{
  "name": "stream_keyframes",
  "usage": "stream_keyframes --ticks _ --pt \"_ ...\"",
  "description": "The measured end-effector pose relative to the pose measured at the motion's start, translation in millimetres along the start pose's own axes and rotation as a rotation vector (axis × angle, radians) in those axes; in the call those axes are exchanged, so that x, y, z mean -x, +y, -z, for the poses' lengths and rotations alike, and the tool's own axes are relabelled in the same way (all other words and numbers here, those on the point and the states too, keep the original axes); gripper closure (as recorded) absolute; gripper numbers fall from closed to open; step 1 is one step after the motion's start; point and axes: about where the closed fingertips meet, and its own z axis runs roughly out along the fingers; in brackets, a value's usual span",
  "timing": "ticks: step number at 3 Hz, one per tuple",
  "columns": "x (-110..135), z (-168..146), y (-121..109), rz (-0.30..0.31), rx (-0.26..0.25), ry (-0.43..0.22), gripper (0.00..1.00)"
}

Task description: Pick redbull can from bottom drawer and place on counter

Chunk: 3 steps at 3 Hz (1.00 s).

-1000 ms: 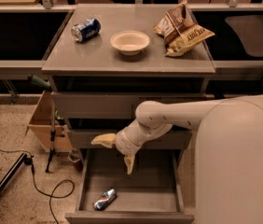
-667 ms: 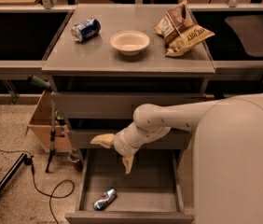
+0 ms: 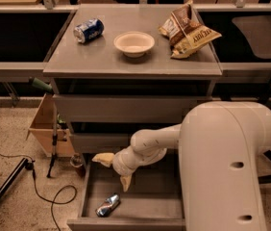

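1. My claw (image 3: 109, 173) hangs in the open top of the deep grey bottom drawer (image 3: 84, 196), toward its back-left. The two tan fingers (image 3: 102, 159) are spread wide, one pointing left and one down, with nothing held.
2. The small slim silver-and-blue redbull can (image 3: 107, 205) lies on its side on the drawer floor, front-left, close to the left wall and front rim. It sits below the down-pointing finger, not touching it.
3. The drawer floor right of the can is bare grey. My white arm (image 3: 150, 146) comes in from the right, and my big white body shell (image 3: 227, 167) hides the drawer's right side.
4. The shallower grey middle drawer front (image 3: 97, 142) sits close above the left-pointing finger.
5. On the flat grey rectangular cabinet-top surface (image 3: 126, 64):
   - a fat blue soda can (image 3: 88, 31) lies on its side, back-left;
   - a pale round bowl (image 3: 134, 43) sits mid;
   - a crumpled brown-and-yellow chip bag (image 3: 188, 30) is back-right;
   - the front strip is bare.
6. Left of the cabinet, an open cardboard box (image 3: 44, 129) stands beside it. Black cables (image 3: 44, 196) and a black stand leg (image 3: 3, 191) lie on the speckled floor.
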Motion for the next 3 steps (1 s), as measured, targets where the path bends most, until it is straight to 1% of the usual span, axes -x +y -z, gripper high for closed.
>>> stream_keyframes --ticks 1,2,3 --pt "16.2 -66.6 -30.7 -0.052 0.023 -0.038 0.0" --pt "21.5 -112.2 -44.6 -0.104 -0.011 -0.063 0.0" --pt "21.6 -112.2 -44.6 -0.105 -0.011 -0.063 0.0"
